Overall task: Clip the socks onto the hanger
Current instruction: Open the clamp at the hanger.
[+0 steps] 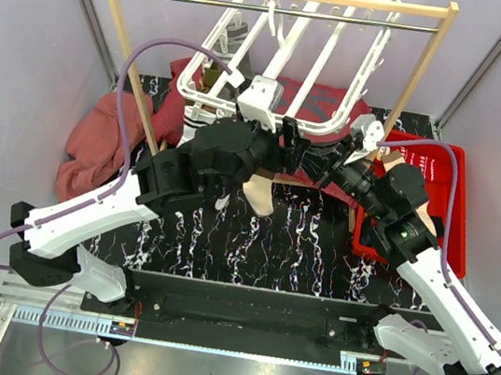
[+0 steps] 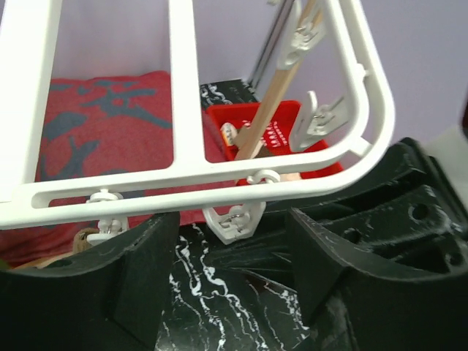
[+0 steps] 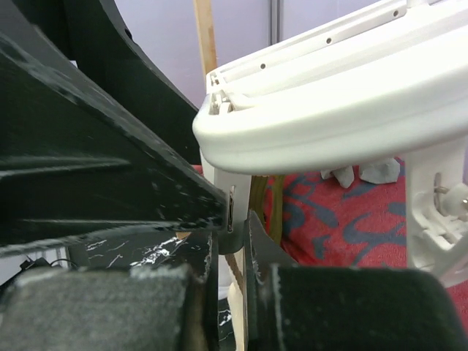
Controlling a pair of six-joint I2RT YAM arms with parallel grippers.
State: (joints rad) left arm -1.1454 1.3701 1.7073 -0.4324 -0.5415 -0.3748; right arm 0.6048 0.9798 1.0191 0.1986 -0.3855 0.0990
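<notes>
Hanger (image 1: 329,60) rail in plain view behind both arms; beige sock (image 1: 261,199) partly covered.

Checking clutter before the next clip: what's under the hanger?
A red patterned cloth shows through the hanger bars. From above, the left arm and right arm cover its near edge.

1. No word, number or brand can be made out in any of the three views.
2. The red plastic bin (image 1: 448,193) carries lines of white lettering (image 1: 427,158) near its far rim in the top view. The characters are too small to read.
3. The same lettering (image 2: 273,137) shows on the bin (image 2: 219,121) in the left wrist view, partly crossed by a wooden post (image 2: 276,80). It is too blurred to read.
4. A pale strip (image 1: 208,343) along the near edge of the table carries fine ruler-like ticks. No figures can be told on it.
</notes>
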